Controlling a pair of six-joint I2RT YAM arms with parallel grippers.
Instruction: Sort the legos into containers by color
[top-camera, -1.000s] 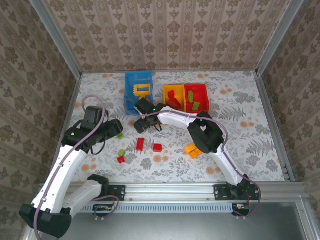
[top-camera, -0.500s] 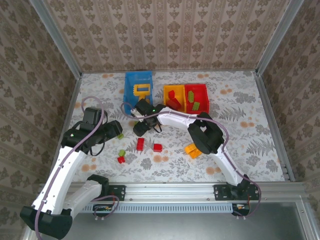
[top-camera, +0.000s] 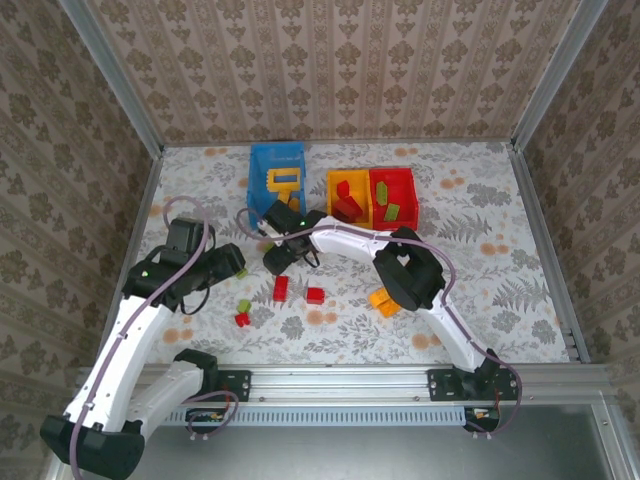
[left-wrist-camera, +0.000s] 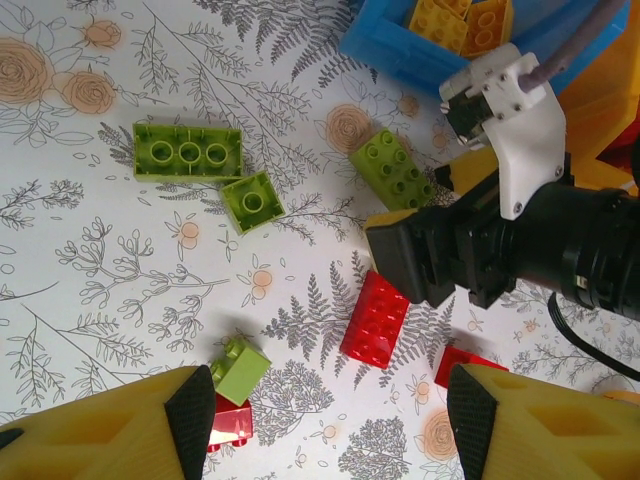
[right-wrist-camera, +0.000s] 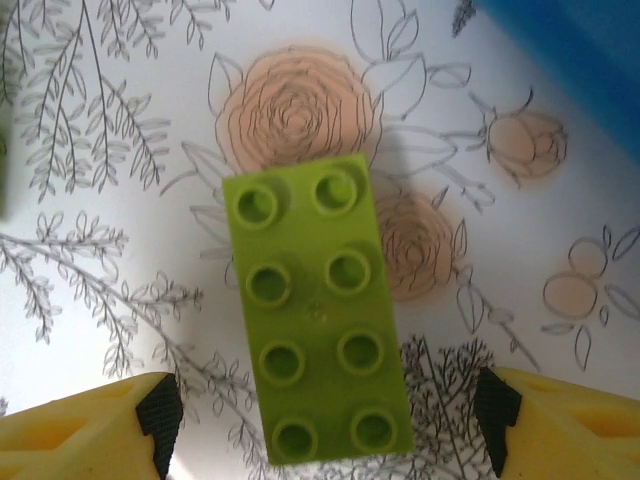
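Near the middle of the floral-patterned table (top-camera: 480, 260), just on the near side of the blue plastic bin (top-camera: 262, 165), the right gripper (right-wrist-camera: 327, 415) hangs over a lime green two-by-four plastic brick (right-wrist-camera: 315, 310). Its yellow fingers are spread wide, one on each side of the brick, touching nothing. The step in hand looks like the pick of this green brick. The next move calls for coming down, squaring up to the slightly tilted brick and pinching it across its narrow width, then carrying it toward the far edge.

The three bins stand in a row near the far edge. The blue one holds a hollow yellow frame piece (top-camera: 285, 180) and yellow bricks. The yellow-orange bin (top-camera: 333, 180) holds red bricks, and the red bin (top-camera: 408, 185) holds lime green ones, so that is probably where this brick goes.

Toward the left edge, the left gripper (left-wrist-camera: 330, 410) is spread open and empty above loose green and red bricks.
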